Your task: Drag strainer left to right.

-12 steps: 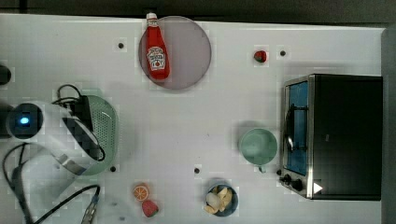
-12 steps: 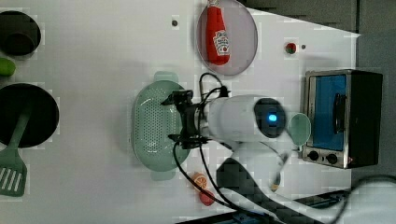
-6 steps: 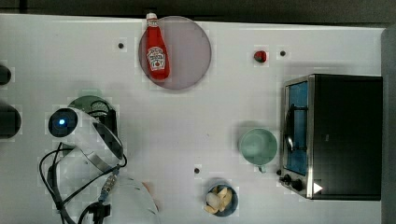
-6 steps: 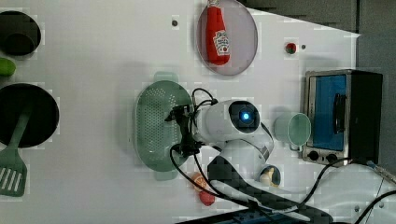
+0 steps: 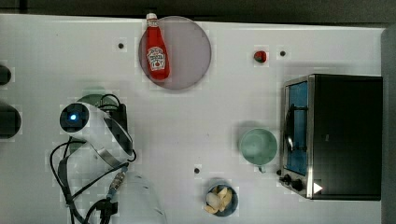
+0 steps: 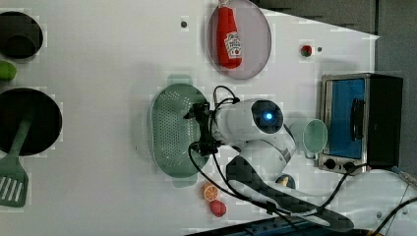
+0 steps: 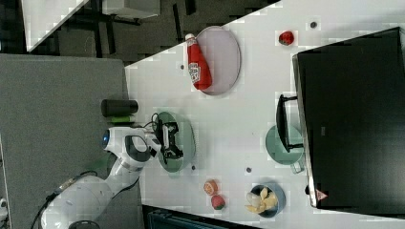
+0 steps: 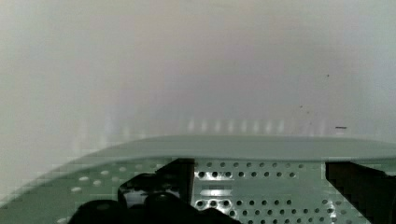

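Observation:
The strainer (image 6: 172, 130) is a pale mint-green oval basket with rows of small holes, lying on the white table. In the top view the arm covers most of the strainer (image 5: 92, 97), which sits at the top view's left. My gripper (image 6: 199, 130) hangs open over the rim on the left view's right, one black finger on each side. In the wrist view the gripper (image 8: 259, 186) is low inside the basket, its fingertips (image 8: 180, 170) close to the perforated wall of the strainer (image 8: 261, 149) and nothing between them. The right view shows the gripper (image 7: 168, 140) above the strainer (image 7: 186, 138).
A ketchup bottle (image 5: 156, 56) lies on a round plate (image 5: 191, 51) at the back. A green cup (image 5: 258, 145) stands beside a toaster oven (image 5: 341, 135). A bowl of chips (image 5: 220, 199) and fruit pieces (image 6: 210, 191) sit near the front edge. A dark pan with a spatula (image 6: 29, 123) is on the left view's left.
The arm's body has swung round above the strainer, while the gripper has stayed open at about the same spot on the rim. The strainer has shifted a little to the right.

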You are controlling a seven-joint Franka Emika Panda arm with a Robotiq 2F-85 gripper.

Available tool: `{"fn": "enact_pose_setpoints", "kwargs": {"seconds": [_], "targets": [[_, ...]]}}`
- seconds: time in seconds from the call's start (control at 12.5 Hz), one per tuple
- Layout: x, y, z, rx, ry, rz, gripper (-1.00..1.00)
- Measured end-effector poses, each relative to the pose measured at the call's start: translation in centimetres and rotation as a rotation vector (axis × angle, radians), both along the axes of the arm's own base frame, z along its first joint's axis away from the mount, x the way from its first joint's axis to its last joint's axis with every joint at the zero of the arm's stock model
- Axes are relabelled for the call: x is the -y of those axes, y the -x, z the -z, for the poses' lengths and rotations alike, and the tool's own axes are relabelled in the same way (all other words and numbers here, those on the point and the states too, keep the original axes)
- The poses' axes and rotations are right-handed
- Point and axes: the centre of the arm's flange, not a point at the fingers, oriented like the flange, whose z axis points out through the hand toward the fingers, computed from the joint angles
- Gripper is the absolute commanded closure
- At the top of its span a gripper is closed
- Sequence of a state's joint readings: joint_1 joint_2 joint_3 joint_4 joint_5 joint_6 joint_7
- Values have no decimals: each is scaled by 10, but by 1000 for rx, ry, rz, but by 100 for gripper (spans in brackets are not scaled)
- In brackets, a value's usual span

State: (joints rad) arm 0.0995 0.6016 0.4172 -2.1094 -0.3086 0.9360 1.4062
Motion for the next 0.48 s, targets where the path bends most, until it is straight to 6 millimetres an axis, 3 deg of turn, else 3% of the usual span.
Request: {"fn": "enact_pose_setpoints", "kwargs": {"seconds": [0.32,0.48], "targets": [[18,-17,-28,67,-9,61,-100],[25,-20,-30,71,0,67,-100]]}}
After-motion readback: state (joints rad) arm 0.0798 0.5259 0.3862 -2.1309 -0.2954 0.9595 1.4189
